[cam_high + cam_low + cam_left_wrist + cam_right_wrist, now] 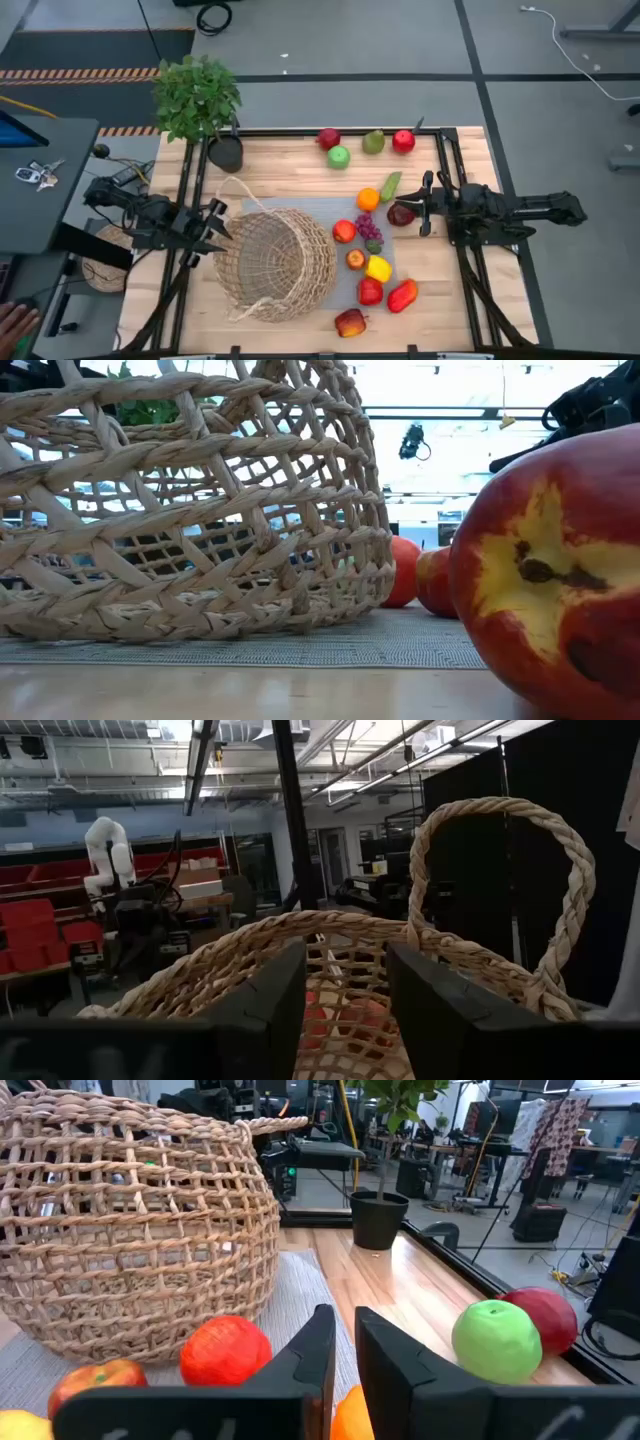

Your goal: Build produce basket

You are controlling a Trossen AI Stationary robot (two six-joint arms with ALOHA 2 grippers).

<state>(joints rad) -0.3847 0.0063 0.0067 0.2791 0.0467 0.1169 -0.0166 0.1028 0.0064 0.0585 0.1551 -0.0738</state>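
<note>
The tan wicker basket (275, 262) stands upright on a grey mat (385, 290), its mouth facing up; it also shows in the low view (190, 510). My left gripper (214, 227) is open, level, just left of the basket's rim (340, 925), with a looped handle (500, 870) beside it. The produce lies loose on the mat and on the wood right of the basket: a green apple (339, 156), an orange (368, 198), purple grapes (368, 228), a yellow piece (378, 267). My right gripper (418, 203) is shut and empty, over a dark red fruit (400, 214).
A potted leafy plant (198, 98) stands at the far left corner. A red-yellow fruit (350, 322) lies near the front edge, close to the low camera (560, 570). A black frame (455, 250) borders the table. A person's hand (12, 322) shows at the far left.
</note>
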